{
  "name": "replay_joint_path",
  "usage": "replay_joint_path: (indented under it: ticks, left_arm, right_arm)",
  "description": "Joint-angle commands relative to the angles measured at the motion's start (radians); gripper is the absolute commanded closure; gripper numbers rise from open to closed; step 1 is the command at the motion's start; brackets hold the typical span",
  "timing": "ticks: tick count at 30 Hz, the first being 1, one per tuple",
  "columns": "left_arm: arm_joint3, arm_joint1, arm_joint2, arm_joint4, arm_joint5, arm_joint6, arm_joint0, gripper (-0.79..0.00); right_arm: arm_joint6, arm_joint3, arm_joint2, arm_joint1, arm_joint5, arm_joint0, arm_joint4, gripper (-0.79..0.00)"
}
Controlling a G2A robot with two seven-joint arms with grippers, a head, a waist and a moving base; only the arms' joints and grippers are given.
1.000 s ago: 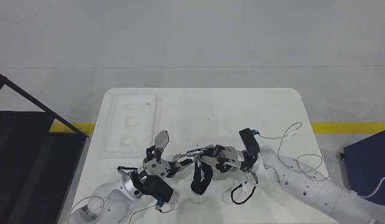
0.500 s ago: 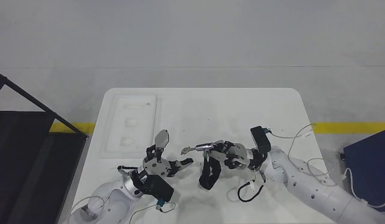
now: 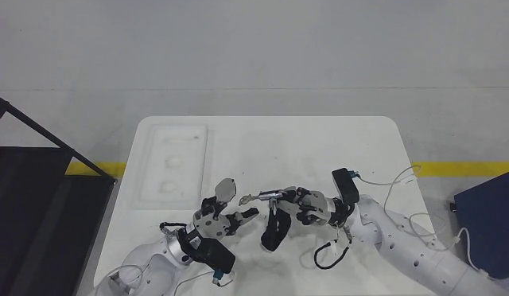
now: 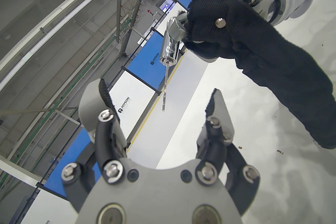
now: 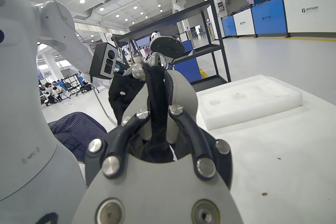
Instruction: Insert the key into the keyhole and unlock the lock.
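Left gripper: You will find the left gripper point(image 3: 237, 200) near the front edge of the table point(image 3: 318, 153), left of centre. Its jaws stand wide apart and hold nothing. In the left wrist view, the left gripper point(image 4: 158, 95) faces the lock with both fingers point(image 4: 103, 93) spread.

Right gripper: The right gripper point(image 3: 276, 204) is just beside the left gripper, tip toward tip. Its fingers point(image 4: 223, 33) are clamped on the lock's black fabric sleeve. In the right wrist view, the right gripper point(image 5: 155, 64) shows its pads pressed against the black sleeve between them, with chrome metal at the tips.

Lock: The lock point(image 4: 169, 43) is a short chrome cylinder joined to a long black fabric-covered band. It is held clear of the table, with the keyhole end toward the left gripper. In the top view, the lock point(image 3: 269, 193) lies between the two arms.

Key: The key point(image 4: 165, 86) sits in the keyhole. Its free end projects toward the gap between the left fingers and touches neither. In the top view, see the key point(image 3: 248, 196).

Foam tray: The white foam tray point(image 3: 187, 177) rests at the table's left side, well apart from both grippers.
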Motion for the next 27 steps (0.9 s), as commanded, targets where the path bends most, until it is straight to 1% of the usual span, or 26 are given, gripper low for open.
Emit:
replay_joint_path:
  ticks: [1,6,13,16,19,21,27]
  left_arm:
    - [0.001,-0.003,-0.002,0.002,0.003,0.001,-0.001,0.000]
    - [0.001,-0.010,-0.006,0.002,0.024,0.013,0.000,0.000]
    - [-0.004,-0.016,-0.012,0.072,0.049,0.018,0.012,0.000]
    - [-0.003,-0.021,-0.016,0.135,0.111,0.013,0.015,0.000]
    - [-0.002,-0.028,-0.014,0.229,0.229,0.003,0.026,0.000]
    - [0.003,-0.033,-0.009,0.283,0.284,-0.006,0.032,0.000]
    - [0.028,-0.048,0.015,0.449,0.371,-0.053,0.029,0.000]
  right_arm:
    - [0.009,-0.003,0.005,-0.001,0.000,-0.005,0.003,0.000]
    - [0.025,-0.009,0.013,-0.005,0.000,-0.012,0.009,0.000]
    - [0.034,-0.012,0.025,-0.009,0.000,-0.020,0.017,0.000]
    - [0.031,-0.015,0.029,-0.011,0.000,-0.023,0.020,0.000]
    - [0.028,-0.018,0.031,-0.012,0.000,-0.025,0.021,0.000]
    - [0.027,-0.019,0.032,-0.012,0.000,-0.027,0.023,0.000]
    - [0.027,-0.022,0.035,-0.012,0.000,-0.029,0.022,0.000]
